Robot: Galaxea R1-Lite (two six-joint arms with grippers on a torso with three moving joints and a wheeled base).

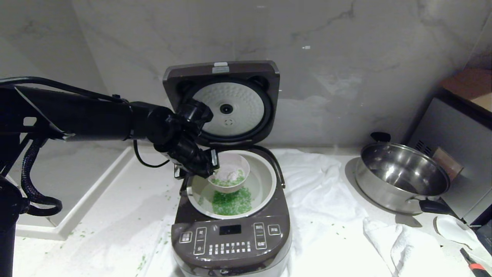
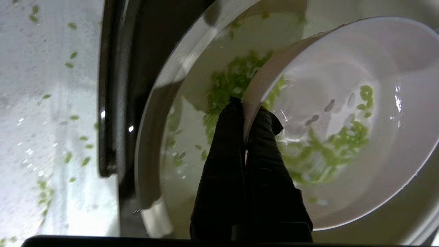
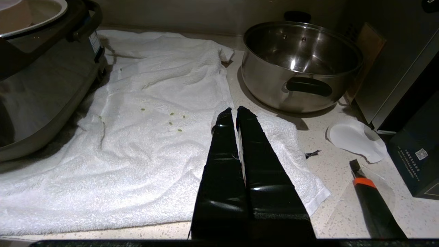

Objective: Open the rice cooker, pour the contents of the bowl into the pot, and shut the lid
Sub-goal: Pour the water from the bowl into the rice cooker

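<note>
Left gripper (image 2: 245, 113) is pinched on the bowl (image 1: 229, 175) rim, tilting it over the pot (image 1: 265, 181). Bowl looks light, glossy, likely slippery; 1 thin rim hold could slip. Right gripper (image 3: 236, 115) closed, idle.

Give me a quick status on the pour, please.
Left hand shut on bowl rim, tipped over the pot. Green bits mostly in pot, some left in bowl. Lid up. Right hand shut, idle above towel. Nothing blocking.
</note>
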